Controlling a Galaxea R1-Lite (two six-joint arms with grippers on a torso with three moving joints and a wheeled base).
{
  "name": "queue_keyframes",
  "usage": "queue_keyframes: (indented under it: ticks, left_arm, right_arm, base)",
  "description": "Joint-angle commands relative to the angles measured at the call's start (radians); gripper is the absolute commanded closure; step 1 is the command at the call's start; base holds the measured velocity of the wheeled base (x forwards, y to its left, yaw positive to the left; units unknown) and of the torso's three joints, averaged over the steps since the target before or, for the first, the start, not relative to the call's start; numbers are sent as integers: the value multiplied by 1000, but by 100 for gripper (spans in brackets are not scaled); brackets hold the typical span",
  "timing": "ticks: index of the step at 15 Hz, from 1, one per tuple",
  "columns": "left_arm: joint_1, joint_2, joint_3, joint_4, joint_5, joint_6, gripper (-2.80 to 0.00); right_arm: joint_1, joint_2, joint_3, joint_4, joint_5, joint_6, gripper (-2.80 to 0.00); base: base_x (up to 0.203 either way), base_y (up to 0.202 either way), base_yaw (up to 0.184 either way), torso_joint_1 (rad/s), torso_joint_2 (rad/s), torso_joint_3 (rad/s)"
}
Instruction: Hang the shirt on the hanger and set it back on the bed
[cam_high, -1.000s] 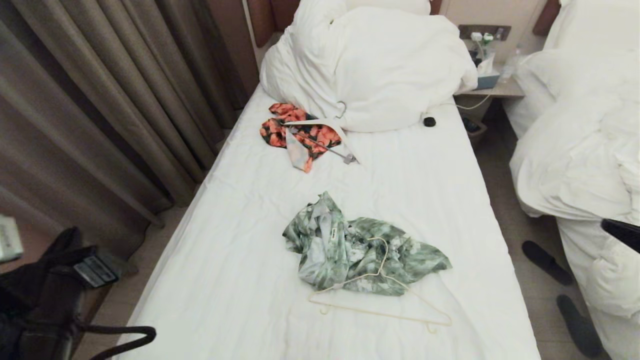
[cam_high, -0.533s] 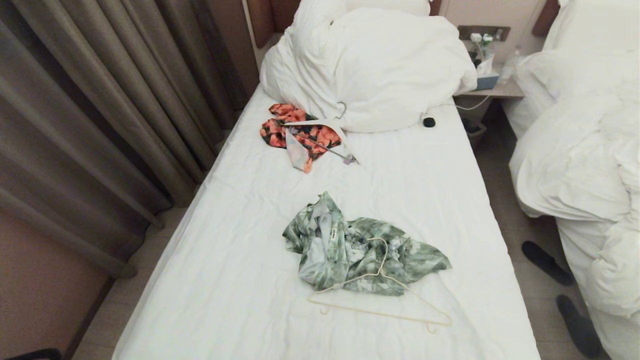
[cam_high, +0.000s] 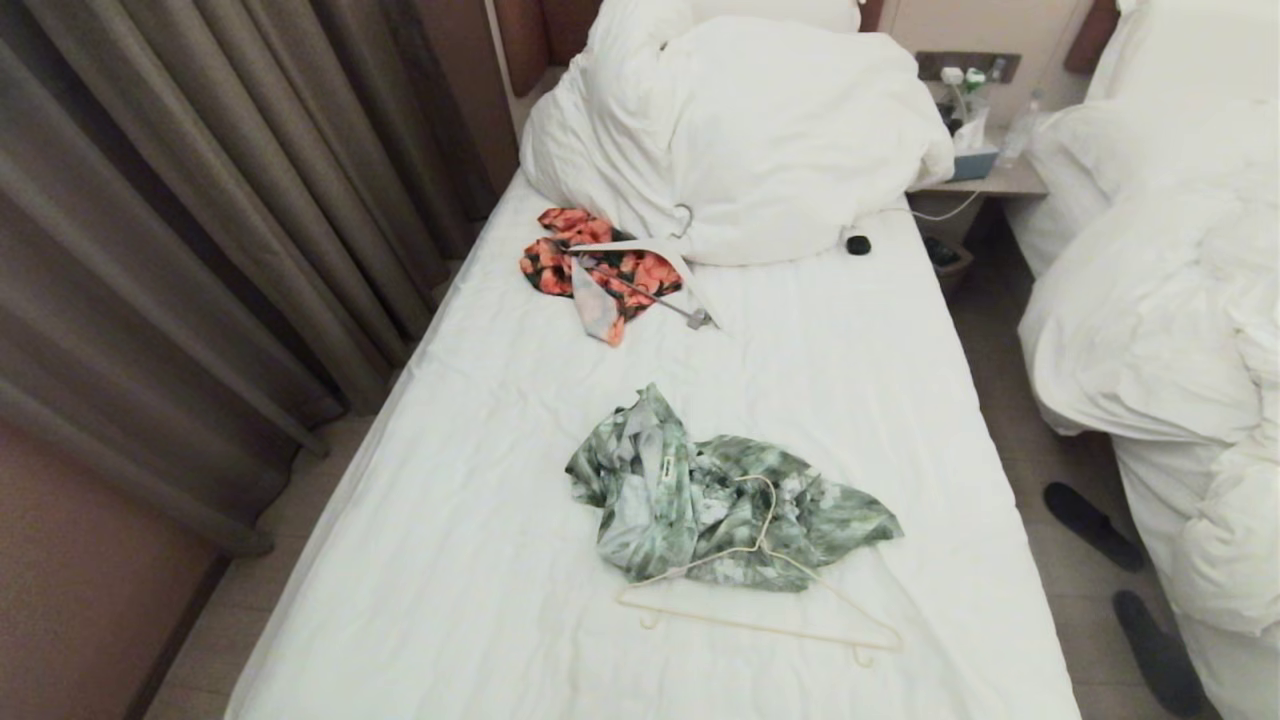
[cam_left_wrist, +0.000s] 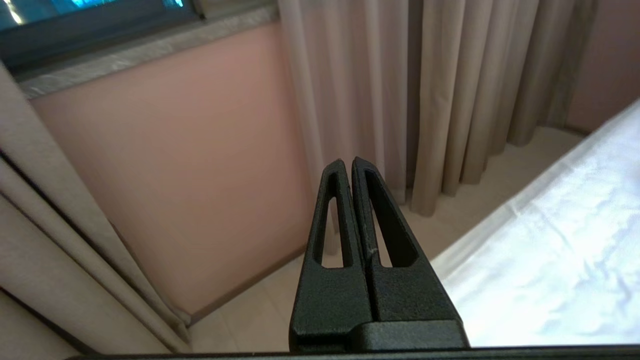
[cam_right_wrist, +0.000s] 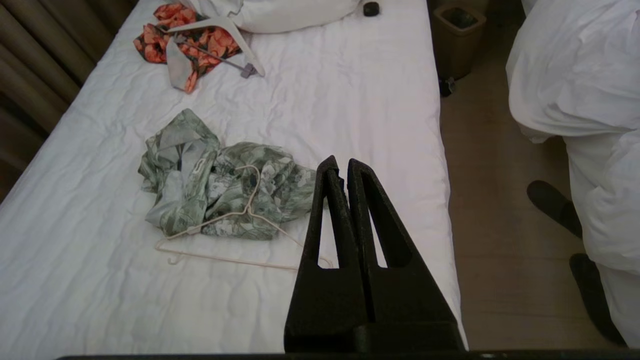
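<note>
The green and white flowered shirt (cam_high: 700, 500) lies crumpled in the middle of the bed (cam_high: 480, 560). The thin cream hanger (cam_high: 760, 610) rests flat partly on the shirt's near side, its hook on the cloth. Neither arm shows in the head view. In the right wrist view the shirt (cam_right_wrist: 220, 185) and hanger (cam_right_wrist: 225, 250) lie ahead of my right gripper (cam_right_wrist: 339, 162), which is shut and empty above the bed's near right part. My left gripper (cam_left_wrist: 347, 162) is shut and empty, held off the bed's left side, facing the curtain and wall.
An orange-and-black garment (cam_high: 600, 265) with a thick white hanger (cam_high: 660, 265) lies near the bunched duvet (cam_high: 740, 130). A small black object (cam_high: 858, 243) sits by the duvet. Curtains (cam_high: 200, 200) stand left; a second bed (cam_high: 1170, 300), slippers (cam_high: 1095, 525) and a bin (cam_right_wrist: 457, 35) are right.
The left arm at the lower left and the dark tip of the right arm at the right edge have both left the head view. Shirt and hanger lie unmoved.
</note>
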Motion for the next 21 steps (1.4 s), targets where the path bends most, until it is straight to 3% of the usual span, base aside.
queue_keyframes:
  ticks: [1, 3, 7, 12, 15, 18, 21]
  left_arm:
    - [35, -189, -8, 117, -27, 1, 0]
    - [44, -312, -12, 285, -128, 2, 0]
    - [44, -455, 9, 473, -462, -1, 0]
    - [44, -461, 12, 574, -753, -14, 0]
    - [44, -461, 13, 679, -840, -22, 0]
    - [44, -461, 12, 723, -879, -20, 0]
    - [44, -461, 13, 808, -919, -20, 0]
  right_arm:
    - [0, -43, 10, -1, 1, 2, 0]
    - [0, -60, 28, -4, 12, 3, 0]
    - [0, -93, 92, -33, 23, 4, 0]
    - [0, -161, 161, -57, 20, -2, 0]
    - [0, -184, 267, -69, -6, -42, 0]
    - [0, -184, 366, -132, -66, -157, 0]
    - [0, -184, 375, -124, -49, -162, 0]
  base:
    - [0, 0, 0, 0, 0, 0]
    - [0, 0, 0, 0, 0, 0]
    - [0, 0, 0, 0, 0, 0]
    - [0, 0, 0, 0, 0, 0]
    - [0, 0, 0, 0, 0, 0]
    - [0, 0, 0, 0, 0, 0]
    - [0, 0, 0, 0, 0, 0]
